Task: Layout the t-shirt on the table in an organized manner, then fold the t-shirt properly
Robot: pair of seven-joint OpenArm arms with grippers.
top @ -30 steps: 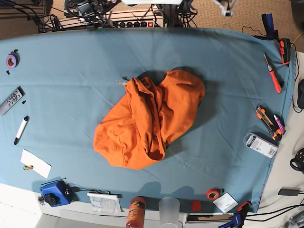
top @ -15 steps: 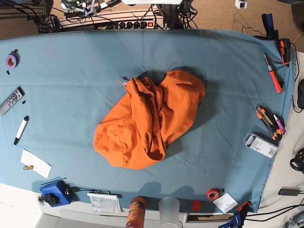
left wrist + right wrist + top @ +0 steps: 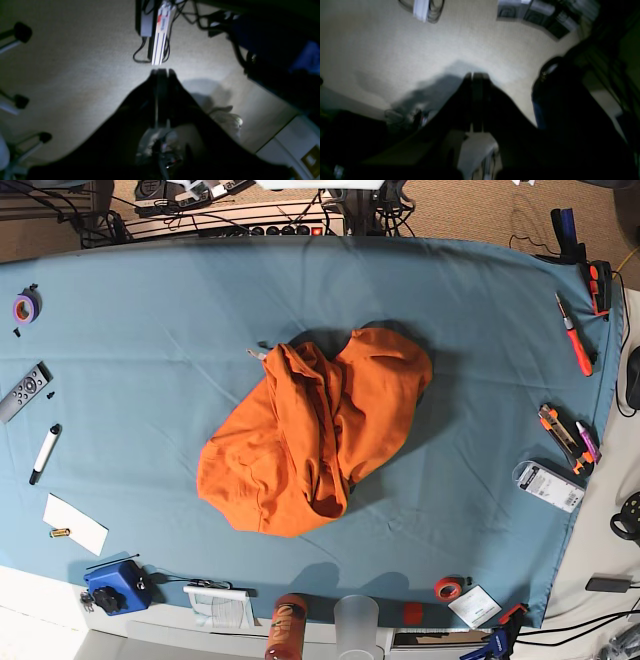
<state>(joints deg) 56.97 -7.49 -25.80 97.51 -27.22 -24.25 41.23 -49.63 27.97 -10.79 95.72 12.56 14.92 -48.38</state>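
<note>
Both the left gripper [image 3: 162,71] and right gripper [image 3: 475,74] hang clenched, empty, over floor — the bunched t-shirt [image 3: 315,435] invites grabbing doubled layers, dragging the table [image 3: 150,380] cloth.

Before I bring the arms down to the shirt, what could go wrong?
The t-shirt lies bunched in a heap, so a pinch may catch several layers and drag it rather than spread it. Both the left gripper and the right gripper are shut and must open first. Wide spreading could sweep the marker or remote across the table.
</note>
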